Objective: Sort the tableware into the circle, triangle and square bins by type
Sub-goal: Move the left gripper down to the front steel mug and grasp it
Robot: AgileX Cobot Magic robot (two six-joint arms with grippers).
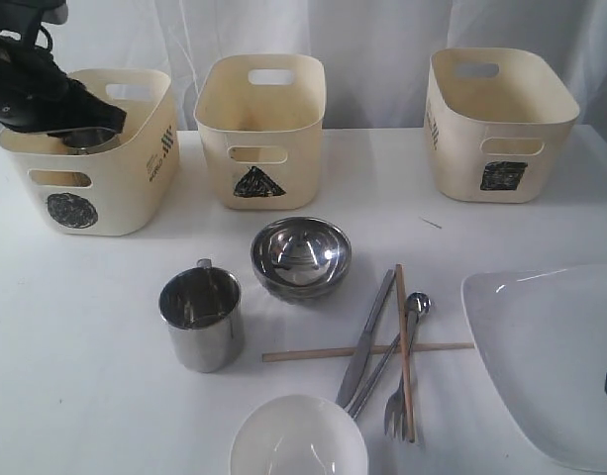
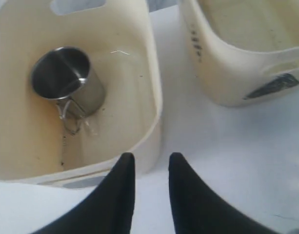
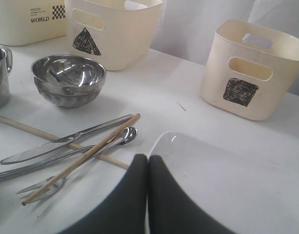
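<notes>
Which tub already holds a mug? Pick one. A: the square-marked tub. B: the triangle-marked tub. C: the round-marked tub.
C: a steel mug sits inside the round-marked tub; the other two tubs show nothing inside.

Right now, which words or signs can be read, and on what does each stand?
"WORLD": side of the circle tub, beside a checkered patch; small line above unreadable.
Scribbled round mark: its front.
Scribbled triangle: triangle tub front.
Scribbled square: square tub front; its side print is blurred.
</notes>
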